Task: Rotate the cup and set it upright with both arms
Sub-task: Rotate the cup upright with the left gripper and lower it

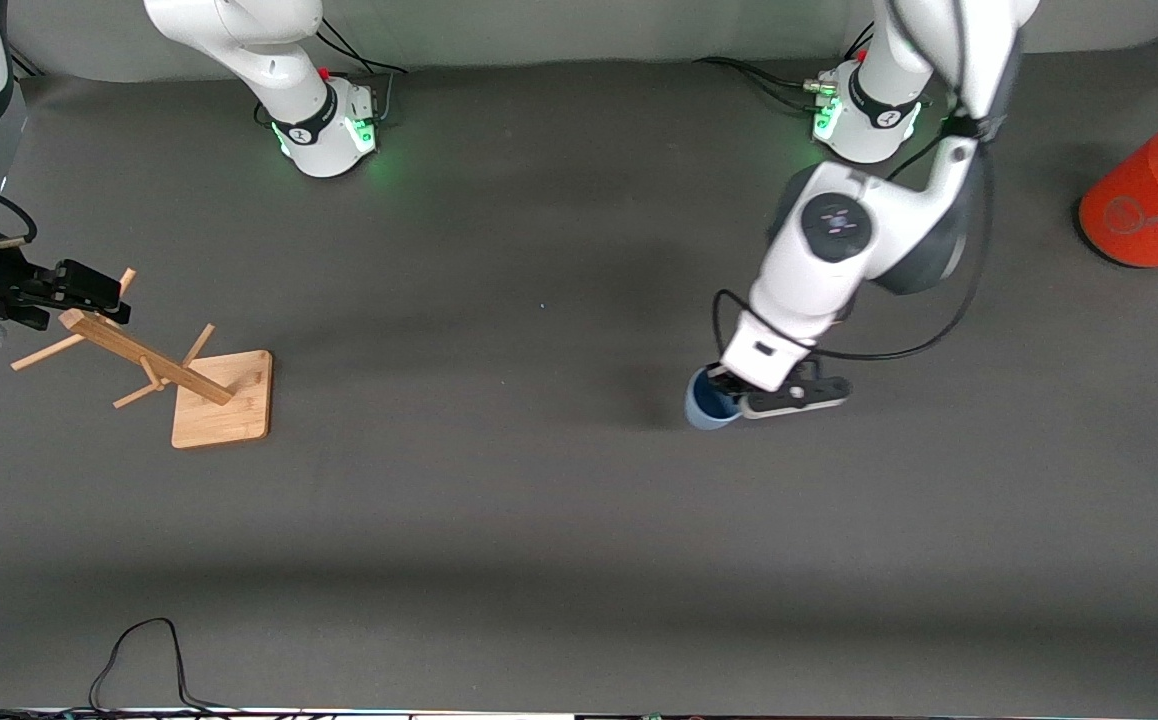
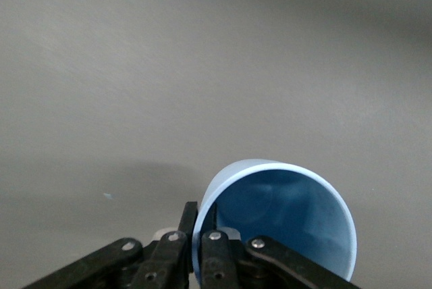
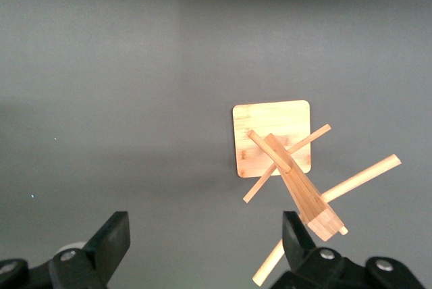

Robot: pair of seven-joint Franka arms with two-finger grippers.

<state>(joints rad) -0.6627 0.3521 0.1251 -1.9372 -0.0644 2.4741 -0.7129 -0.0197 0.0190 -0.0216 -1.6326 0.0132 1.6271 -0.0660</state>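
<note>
The light-blue cup (image 1: 707, 410) hangs over the middle of the table toward the left arm's end, tilted so its darker blue inside shows. My left gripper (image 1: 727, 390) is shut on its rim. In the left wrist view the cup (image 2: 283, 215) fills the lower part. The left gripper (image 2: 202, 220) pinches the cup wall with one finger inside and one outside. My right gripper (image 1: 99, 288) is open and empty over the top of a wooden peg rack (image 1: 169, 375). In the right wrist view its fingers (image 3: 111, 235) stand wide apart around the gripper's middle (image 3: 202, 235).
The wooden rack (image 3: 283, 161) with a square base stands toward the right arm's end. A large orange-red cylinder with a grey lid (image 1: 1154, 200) lies at the left arm's end. A black cable (image 1: 139, 650) loops at the table edge nearest the front camera.
</note>
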